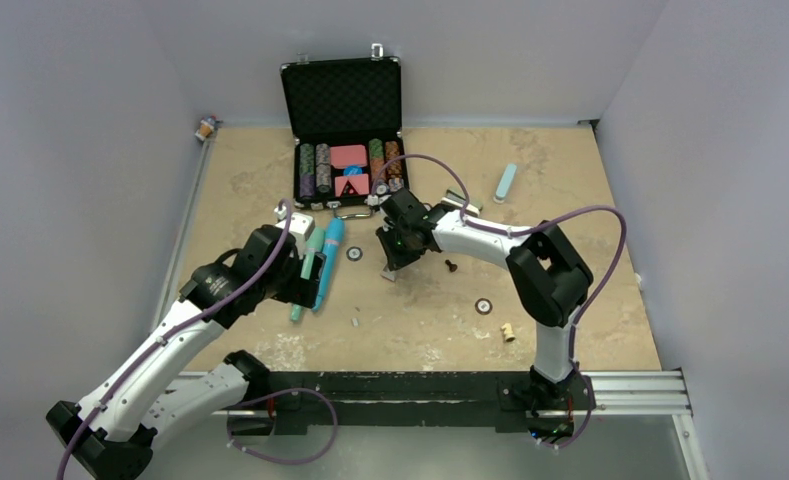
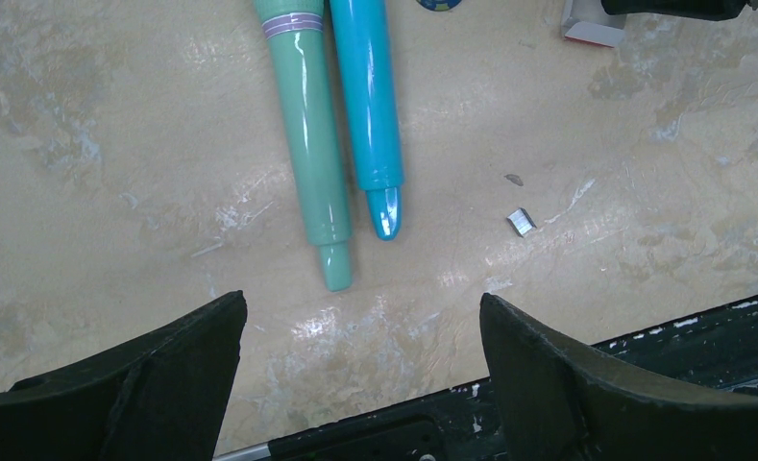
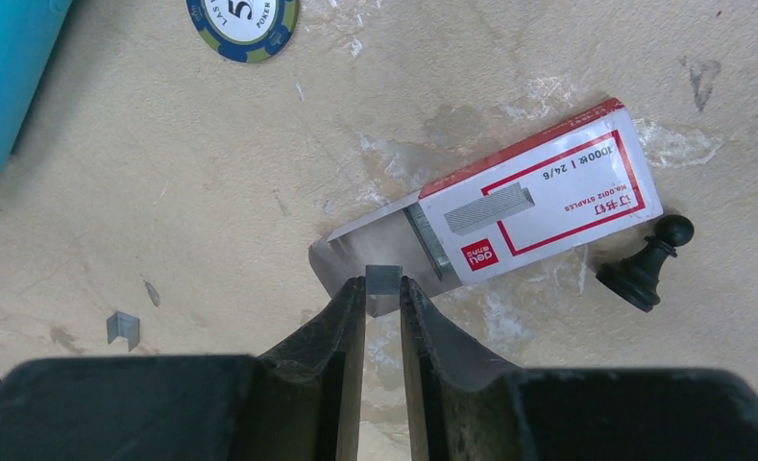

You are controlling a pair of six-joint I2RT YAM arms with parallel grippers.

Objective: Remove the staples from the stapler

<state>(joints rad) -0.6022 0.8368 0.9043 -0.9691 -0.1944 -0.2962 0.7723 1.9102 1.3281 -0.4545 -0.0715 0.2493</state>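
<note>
One staple strip (image 3: 385, 278) sits pinched in the right tool (image 3: 383, 294) over the box (image 3: 548, 206); left tool (image 2: 362, 303) gapes wide, empty.

Open poker-chip case (image 1: 342, 95), green pen (image 2: 312, 144) beside blue pen (image 2: 370, 106), black pawn (image 3: 647, 264), loose chip (image 3: 244, 21).

pawn (image 3: 644, 269) beside staple box (image 3: 557, 197), poker chip (image 3: 243, 24) apart

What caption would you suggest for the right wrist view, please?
Jaws of the right gripper pinch a staple strip at the open staple box, black pawn beside it.
</note>
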